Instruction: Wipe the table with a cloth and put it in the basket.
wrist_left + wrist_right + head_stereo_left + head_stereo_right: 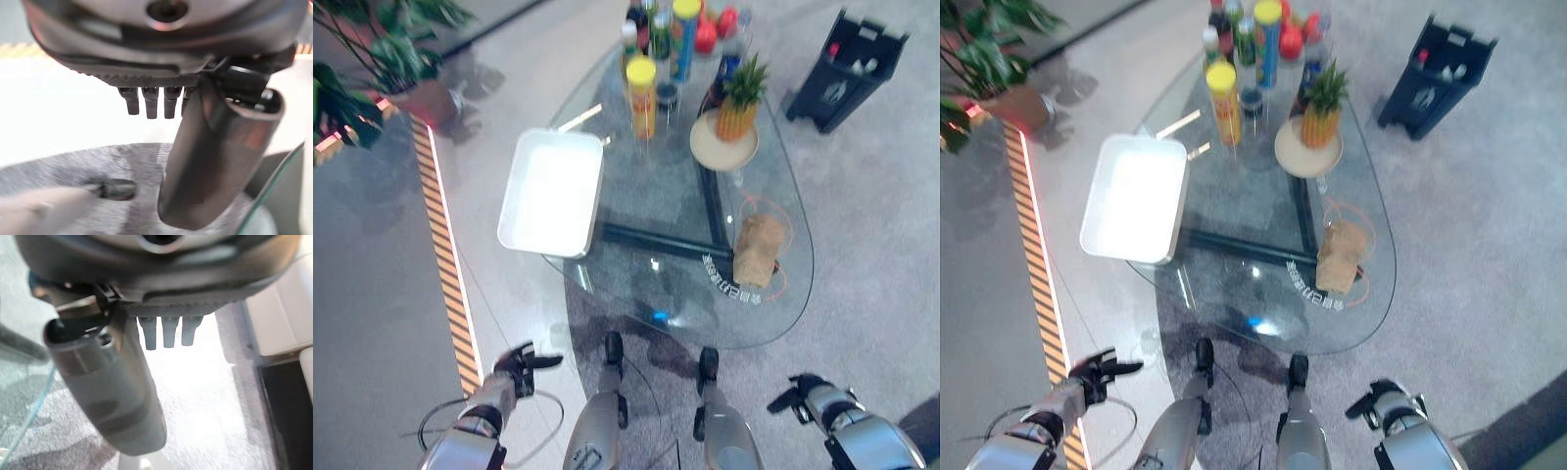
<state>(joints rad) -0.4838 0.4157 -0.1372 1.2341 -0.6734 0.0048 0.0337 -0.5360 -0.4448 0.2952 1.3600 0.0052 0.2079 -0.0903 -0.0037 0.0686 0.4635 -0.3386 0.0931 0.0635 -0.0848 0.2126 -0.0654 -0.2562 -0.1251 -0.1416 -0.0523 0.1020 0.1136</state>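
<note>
While both hands hang low, near the table [607, 78], nothing is grasped: left hand [514, 372] and right hand [813, 395] released. Cloth [759, 250], crumpled, right side; white basket [553, 191] on the left, presumably awaiting it.

Glass table [636, 294]: white tray [551, 191], tan cloth [759, 250], plate [723, 147] with pineapple [741, 98], bottles [656, 39].
</note>
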